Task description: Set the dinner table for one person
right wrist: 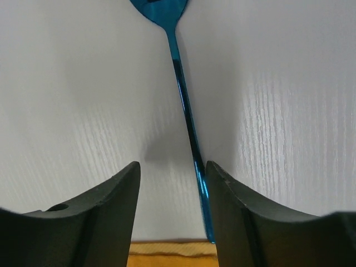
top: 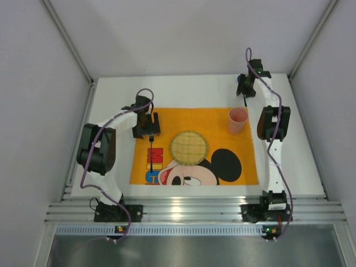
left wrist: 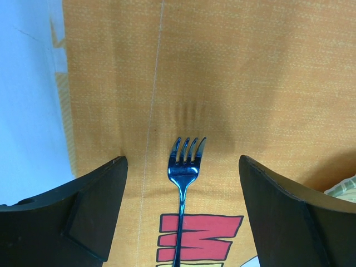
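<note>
The white dinner table (top: 114,100) carries an orange Mickey Mouse placemat (top: 211,119). A dark blue fork (left wrist: 184,167) lies on the mat's left part, also in the top view (top: 150,154). My left gripper (left wrist: 182,161) hangs low over the fork's tines, open, with one jaw on either side and not touching it. A blue spoon (right wrist: 184,105) lies on the white table beyond the mat's far right corner. My right gripper (right wrist: 172,167) is open over its handle, which runs close along the right finger (right wrist: 233,206).
A round woven mat (top: 189,147) lies at the placemat's middle and a pink cup (top: 237,120) stands at its far right. A silver rail (top: 194,211) runs along the near edge. Grey walls close in on the left, right and back.
</note>
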Robot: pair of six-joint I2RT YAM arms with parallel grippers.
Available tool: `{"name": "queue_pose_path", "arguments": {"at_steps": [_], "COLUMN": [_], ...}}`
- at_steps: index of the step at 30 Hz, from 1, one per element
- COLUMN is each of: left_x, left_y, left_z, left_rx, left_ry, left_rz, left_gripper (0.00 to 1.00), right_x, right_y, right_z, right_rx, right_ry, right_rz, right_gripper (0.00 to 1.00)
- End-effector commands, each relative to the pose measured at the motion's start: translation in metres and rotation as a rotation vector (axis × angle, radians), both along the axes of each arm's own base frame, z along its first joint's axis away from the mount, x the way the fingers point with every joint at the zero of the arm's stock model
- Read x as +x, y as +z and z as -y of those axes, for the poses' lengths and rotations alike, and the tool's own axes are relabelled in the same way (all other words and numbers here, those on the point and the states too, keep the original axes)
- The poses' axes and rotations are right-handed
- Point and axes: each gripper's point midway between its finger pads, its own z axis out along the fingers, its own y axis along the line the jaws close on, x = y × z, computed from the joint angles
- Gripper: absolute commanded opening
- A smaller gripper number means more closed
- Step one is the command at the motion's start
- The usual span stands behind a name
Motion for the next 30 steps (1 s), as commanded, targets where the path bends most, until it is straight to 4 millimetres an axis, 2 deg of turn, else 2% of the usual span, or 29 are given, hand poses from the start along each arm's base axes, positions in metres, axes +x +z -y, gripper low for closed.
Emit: {"name": "queue_pose_path", "arguments": {"at_steps": [1, 2, 4, 5, 7, 11, 15, 18, 19, 21, 22, 25, 26, 27, 30], "left_x": [0.013, 0.012, 0.011, 0.011, 0.010, 0.011, 0.012, 0.011, 0.010, 0.009, 0.010, 0.010, 0.008, 0.008, 0.008], "left_y": [0.011, 0.011, 0.011, 0.011, 0.010, 0.010, 0.011, 0.012, 0.012, 0.013, 0.014, 0.015, 0.016, 0.016, 0.019], "left_z": [0.004, 0.005, 0.004, 0.004, 0.004, 0.003, 0.003, 0.002, 0.002, 0.002, 0.002, 0.002, 0.007, 0.008, 0.009], "left_rx": [-0.030, -0.031, -0.028, -0.026, -0.021, -0.011, -0.004, -0.003, -0.004, -0.004, -0.005, -0.008, -0.034, -0.036, -0.049], "left_ry": [0.000, -0.002, -0.007, -0.014, -0.020, -0.038, -0.050, -0.052, -0.052, -0.052, -0.052, -0.049, -0.059, -0.059, -0.055], "left_rz": [0.046, 0.041, 0.034, 0.033, 0.023, 0.017, 0.016, 0.016, 0.014, 0.019, 0.023, 0.027, 0.023, 0.025, 0.035], "left_gripper": [0.86, 0.86, 0.86, 0.86, 0.86, 0.86, 0.86, 0.86, 0.86, 0.86, 0.85, 0.86, 0.86, 0.86, 0.85], "right_x": [-0.044, -0.044, -0.048, -0.049, -0.055, -0.060, -0.062, -0.056, -0.048, -0.039, -0.032, -0.027, -0.028, -0.031, -0.047], "right_y": [-0.055, -0.056, -0.058, -0.059, -0.062, -0.062, -0.062, -0.042, -0.025, -0.006, 0.012, 0.041, 0.046, 0.048, 0.053], "right_z": [-0.003, 0.001, 0.006, 0.013, 0.018, 0.030, 0.033, 0.037, 0.039, 0.048, 0.050, 0.060, 0.061, 0.081, 0.097], "right_rx": [-0.060, -0.081, -0.107, -0.144, -0.176, -0.246, -0.268, -0.286, -0.285, -0.275, -0.263, -0.247, -0.247, -0.244, -0.251], "right_ry": [0.000, -0.009, -0.017, -0.029, -0.035, -0.049, -0.053, -0.071, -0.084, -0.120, -0.141, -0.170, -0.171, -0.201, -0.220], "right_rz": [-0.225, -0.227, -0.243, -0.248, -0.270, -0.287, -0.296, -0.254, -0.206, -0.156, -0.108, -0.045, -0.043, -0.047, -0.073], "right_gripper": [0.47, 0.37, 0.24, 0.11, 0.01, 0.00, 0.00, 0.00, 0.00, 0.00, 0.00, 0.00, 0.00, 0.00, 0.00]}}
